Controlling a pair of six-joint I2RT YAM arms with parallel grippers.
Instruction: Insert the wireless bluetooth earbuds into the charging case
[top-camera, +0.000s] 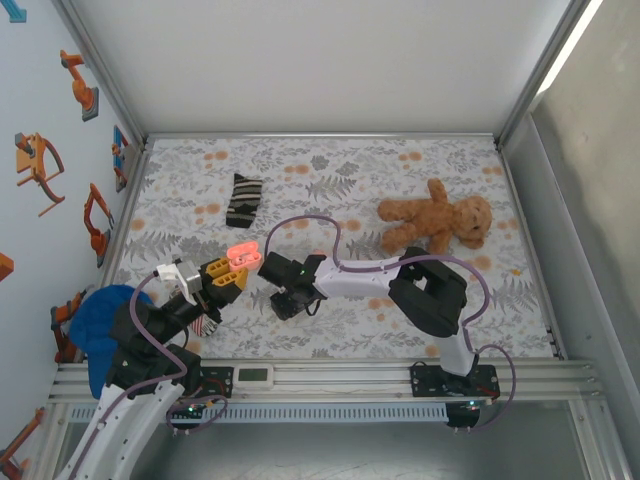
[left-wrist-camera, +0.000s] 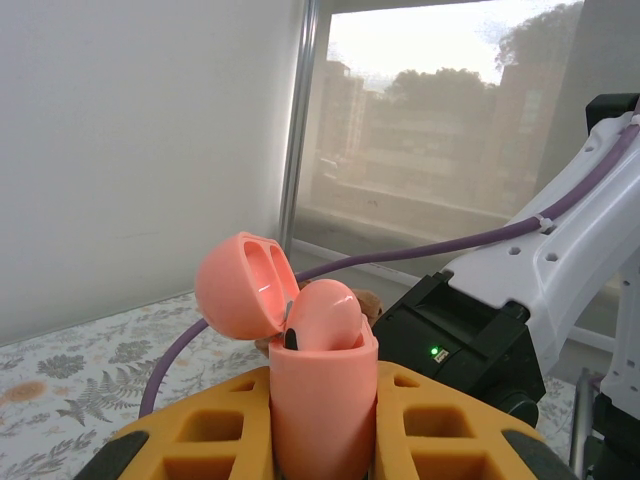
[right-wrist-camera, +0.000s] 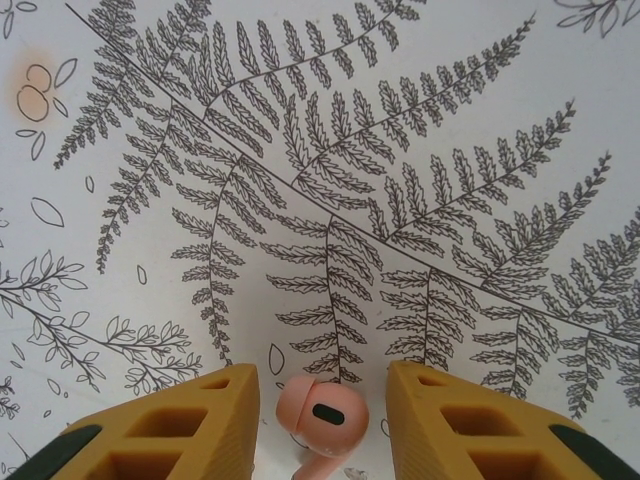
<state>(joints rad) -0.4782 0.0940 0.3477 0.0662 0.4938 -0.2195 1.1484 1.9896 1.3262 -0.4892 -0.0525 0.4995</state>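
At the far left edge of the fern-print surface (top-camera: 330, 165), a crumpled blue cloth (top-camera: 105, 320) beside the left arm's base.

Just right of it, the left pincer (left-wrist-camera: 325, 425), up off the surface and clamped tight on the salmon-pink charging case (left-wrist-camera: 322, 400), with yellow fingers (left-wrist-camera: 205, 435) pressing both flanks. Case upright, hinged lid (left-wrist-camera: 240, 285) swung back to the left and standing open. In the mouth of the case, a seated earbud (left-wrist-camera: 325, 312) with its rounded head up and a small dark spot on the side toward the lid. Cannot tell how deep in the case.

Farther back and slightly right, a black-and-cream striped sock (top-camera: 243, 200) flat on the cloth, well apart from both pincers.

Toward the middle, the right pincer (right-wrist-camera: 322, 385) pointing down at the surface, just right of the held case in the overhead view. Jaws narrowly parted, gripping nothing. Between the yellow fingertips (right-wrist-camera: 205, 420), a loose earbud (right-wrist-camera: 322, 408) lying on the cloth, dark oval facing up, stem running toward the lower edge of the wrist view. A sliver of cloth visible on either side of the bud, touching neither finger.

At the right, a brown teddy bear (top-camera: 435, 222) lying with its head to the right, well apart from the right pincer.
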